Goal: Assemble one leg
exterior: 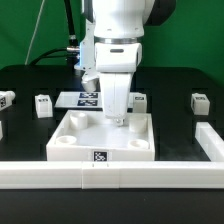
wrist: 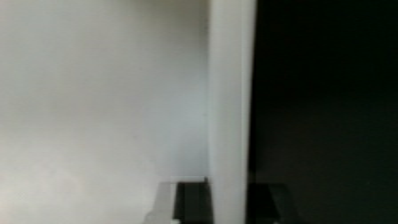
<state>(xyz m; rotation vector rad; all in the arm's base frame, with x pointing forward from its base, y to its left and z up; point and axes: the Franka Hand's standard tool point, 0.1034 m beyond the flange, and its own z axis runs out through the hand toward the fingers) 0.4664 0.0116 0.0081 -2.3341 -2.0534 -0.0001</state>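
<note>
The robot arm's fingers (exterior: pixel 118 119) reach down into the white tray (exterior: pixel 68 142) at centre frame, near its far right corner; they are nearly closed, gripping the tray's wall. One leg (exterior: pixel 42 105) sits loose on the black desk (exterior: pixel 170 85) at left, another leg (exterior: pixel 200 102) at right, both apart from the tray. The marker board (exterior: pixel 84 98) lies behind the tray. The wrist view shows the tray's white wall between the fingers.
</note>
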